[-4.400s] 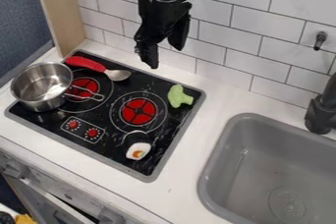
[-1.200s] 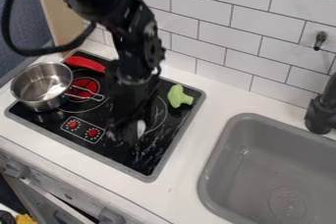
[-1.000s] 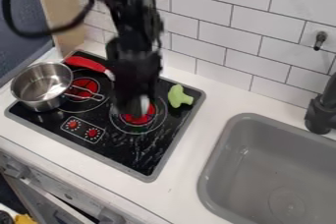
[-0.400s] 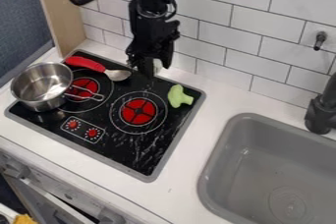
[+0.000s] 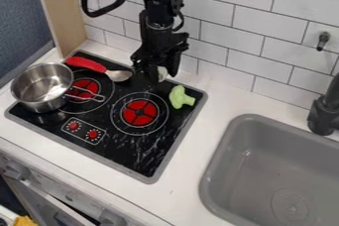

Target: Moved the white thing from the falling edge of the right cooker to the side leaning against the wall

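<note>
My gripper [image 5: 156, 74] hangs over the back edge of the black cooktop [image 5: 126, 156], close to the tiled wall. It is shut on the white thing [image 5: 162, 74], of which a small pale part shows between the dark fingers. Whether the white thing touches the surface below, I cannot tell. Just to the right and in front of the gripper lies a green broccoli piece [image 5: 180, 97]. The front right burner ring [image 5: 140, 113] has nothing on it.
A red-handled spoon [image 5: 99, 68] lies just left of the gripper. A metal pot [image 5: 42, 87] stands at the cooktop's left, its handle pointing right. The grey sink [image 5: 265, 170] and black faucet [image 5: 324, 108] are at the right, the tiled wall [image 5: 232, 31] behind.
My gripper came down from the back to the cooktop's front right, took hold of the white thing there and carried it back to the wall side. Lately it has shifted lower.
</note>
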Robot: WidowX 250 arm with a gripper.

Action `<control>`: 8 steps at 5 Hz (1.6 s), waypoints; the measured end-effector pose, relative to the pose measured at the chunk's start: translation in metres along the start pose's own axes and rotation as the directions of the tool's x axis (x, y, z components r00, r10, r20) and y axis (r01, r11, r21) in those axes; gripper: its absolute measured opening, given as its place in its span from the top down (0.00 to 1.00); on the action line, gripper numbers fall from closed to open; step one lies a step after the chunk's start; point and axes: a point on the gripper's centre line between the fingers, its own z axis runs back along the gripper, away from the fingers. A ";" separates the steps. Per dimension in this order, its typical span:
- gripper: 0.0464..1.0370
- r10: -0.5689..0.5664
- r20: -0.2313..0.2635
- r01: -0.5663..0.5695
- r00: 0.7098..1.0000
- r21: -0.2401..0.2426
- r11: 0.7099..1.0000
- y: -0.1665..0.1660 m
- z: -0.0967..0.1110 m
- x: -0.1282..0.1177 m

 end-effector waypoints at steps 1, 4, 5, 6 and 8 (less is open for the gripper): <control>0.48 -0.033 -0.021 0.033 0.999 0.010 0.999 -0.005 -0.014 0.000; 0.11 -0.070 -0.051 0.072 0.996 0.047 0.996 0.000 -0.021 0.002; 0.03 -0.056 -0.054 0.058 0.997 0.030 0.998 0.004 -0.014 -0.003; 0.04 -0.036 -0.046 0.036 0.998 -0.001 0.999 0.003 0.001 0.004; 0.04 -0.030 -0.006 0.030 1.000 -0.051 0.998 -0.003 0.039 0.008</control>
